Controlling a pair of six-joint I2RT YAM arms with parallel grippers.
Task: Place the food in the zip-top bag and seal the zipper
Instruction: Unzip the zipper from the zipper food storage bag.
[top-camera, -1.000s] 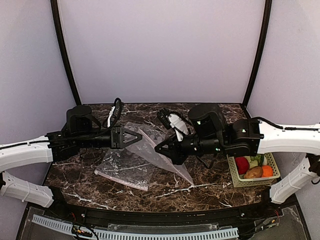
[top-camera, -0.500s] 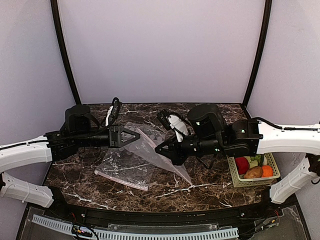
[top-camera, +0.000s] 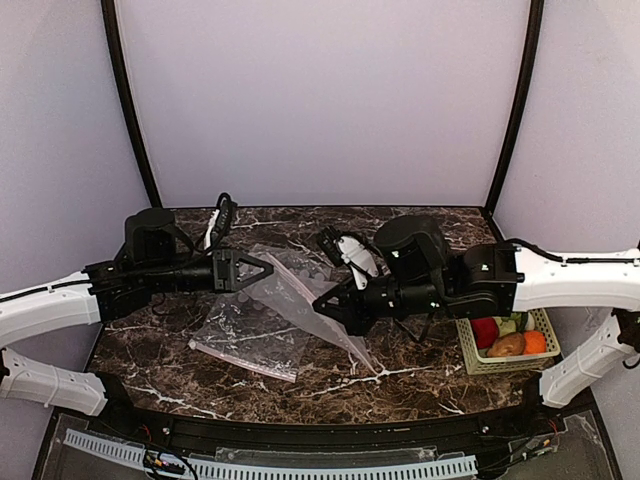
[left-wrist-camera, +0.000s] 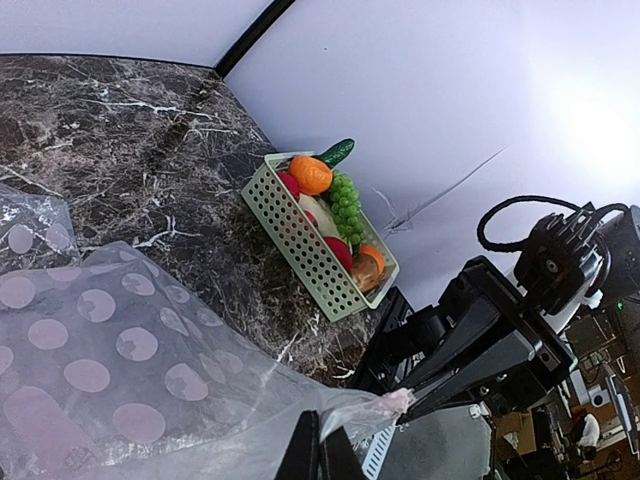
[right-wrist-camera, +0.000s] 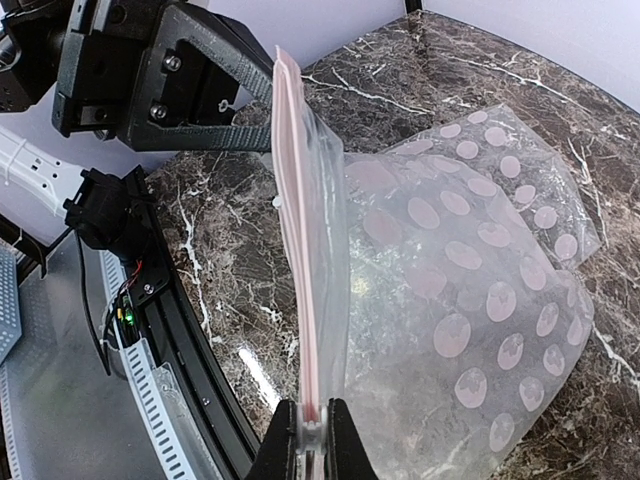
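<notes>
From above, I have the left gripper (top-camera: 270, 270) and right gripper (top-camera: 317, 304) each clamped on the zip-top bag (top-camera: 297, 288), left of the basket (top-camera: 475, 363) holding the food (top-camera: 508, 345), right arm nearer it; on the left wrist, that basket lies beyond the bag; on the right wrist, the zipper (right-wrist-camera: 297, 200) runs taut from gripper to gripper

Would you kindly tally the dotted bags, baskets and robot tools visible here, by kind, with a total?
Clear dotted bags: 2 (held-up bag, flat bag)
Baskets: 1 (green slotted basket)
Tools: 2 (left tool, right tool)
Total: 5
</notes>
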